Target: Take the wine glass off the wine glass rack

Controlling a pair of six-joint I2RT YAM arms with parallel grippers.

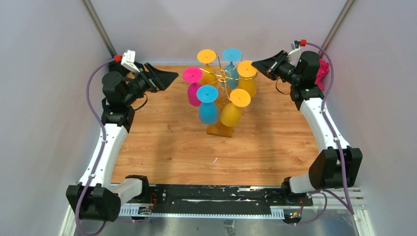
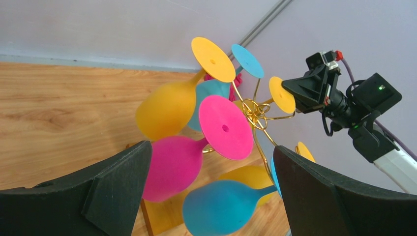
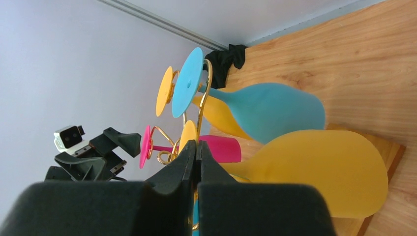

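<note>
Left gripper [image 1: 167, 77] is spread wide w/ nothing btwn its fingers [image 2: 113, 191]. It's up at rack height on the left, clear of the glasses. Its wrist cam looks straight at the pink glass [image 2: 172, 167], w/ a blue glass [image 2: 221, 209] below that.

Right gripper [image 1: 259, 63] is pinched tight, pads [image 3: 189, 162] pressed together. Its tip is right at the foot of the far-right yellow glass [image 1: 247, 69]; can't tell if they touch, or if the foot's edge is caught in the pads.

Btwn the 2 arms, mid-table toward the back, is the wine glass rack [image 1: 223, 74]: gold wire scrolls off a centre post, on an orange-brown wooden base [image 1: 220, 130]. 6 glasses hang on it, feet up, bowls down: 3 yellow, 2 blue, 1 pink. All of them are on the arms.

The rack is on the wooden table [image 1: 162, 147]. There's a red cloth [image 1: 322, 73] behind the right arm, by the wall.
</note>
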